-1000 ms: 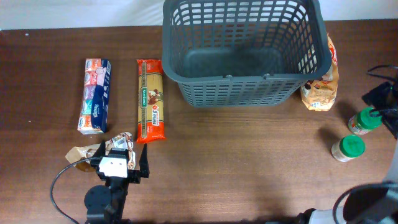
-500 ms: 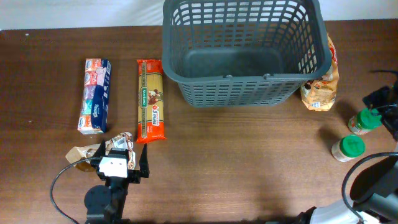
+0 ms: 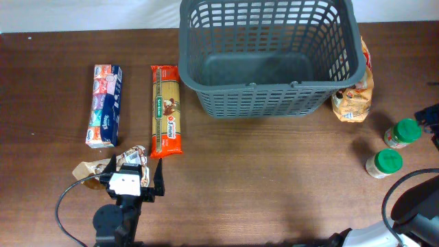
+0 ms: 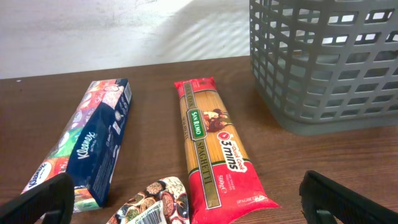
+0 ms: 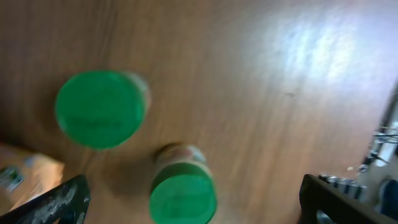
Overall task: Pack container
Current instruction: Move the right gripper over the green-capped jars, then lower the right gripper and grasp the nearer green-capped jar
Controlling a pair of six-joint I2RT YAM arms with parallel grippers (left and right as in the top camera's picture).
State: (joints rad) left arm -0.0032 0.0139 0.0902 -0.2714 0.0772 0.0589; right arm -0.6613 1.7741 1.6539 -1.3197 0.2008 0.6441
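Observation:
The dark grey basket (image 3: pixel 267 55) stands at the back middle, and nothing shows on its floor. Its slotted wall shows in the left wrist view (image 4: pixel 329 62). My left gripper (image 3: pixel 134 180) is open near the front left, its fingers wide apart over a small patterned pouch (image 4: pixel 158 202). A red spaghetti pack (image 3: pixel 167 111) and a blue tissue box (image 3: pixel 104 105) lie just beyond it. My right gripper (image 5: pixel 199 211) is open above two green-lidded jars (image 5: pixel 99 109) (image 5: pixel 182 196); neither jar sits between its fingers. That view is blurred.
An orange snack bag (image 3: pixel 354 96) leans against the basket's right side. The two jars stand at the right (image 3: pixel 402 132) (image 3: pixel 383 163). The right arm (image 3: pixel 432 118) shows only at the right edge. A cable runs along the front right.
My right arm has drawn back to the right, almost out of the overhead view. The left arm and all objects have not moved.

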